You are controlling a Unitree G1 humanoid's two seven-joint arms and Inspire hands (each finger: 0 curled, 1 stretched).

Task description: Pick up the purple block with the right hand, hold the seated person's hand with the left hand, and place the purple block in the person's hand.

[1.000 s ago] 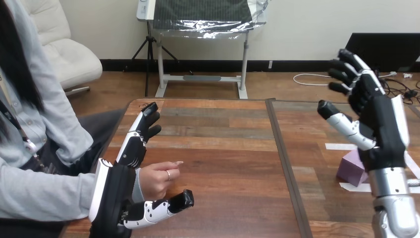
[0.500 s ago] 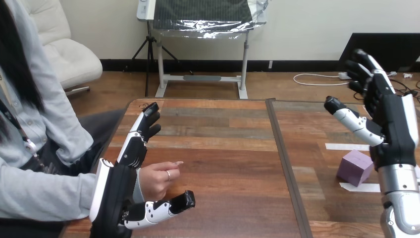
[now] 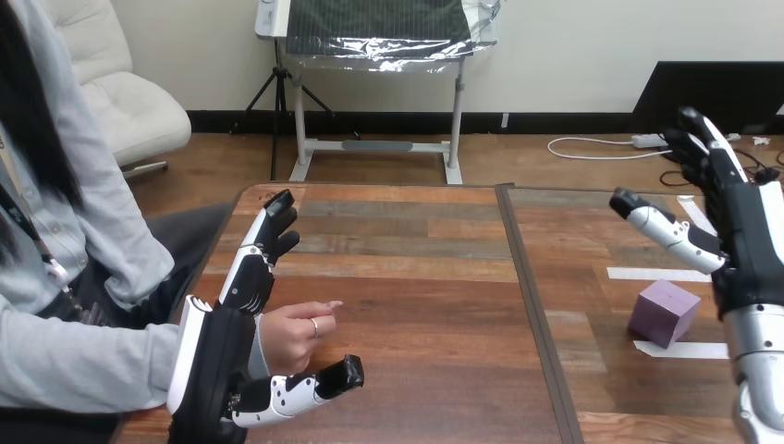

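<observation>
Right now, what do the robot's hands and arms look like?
Both are black machine hands. The left hand has a white shell along its back; its fingers and thumb carry white segments between black joints, ending in black tips. The right hand matches it: black palm, white shell at its edge, white-and-black digits. Below it runs a rounded silver forearm.

Table (image 3: 416, 277): wooden planks, with a dark seam (image 3: 532, 305) running front to back, right of middle.
Left of seam: person's hand (image 3: 291, 335), loosely curled, resting near the left edge.
Right of seam: purple block (image 3: 663, 313), upright, near corner seemingly on a white tape strip (image 3: 689, 350); second white tape strip (image 3: 647, 274) just beyond it.
</observation>
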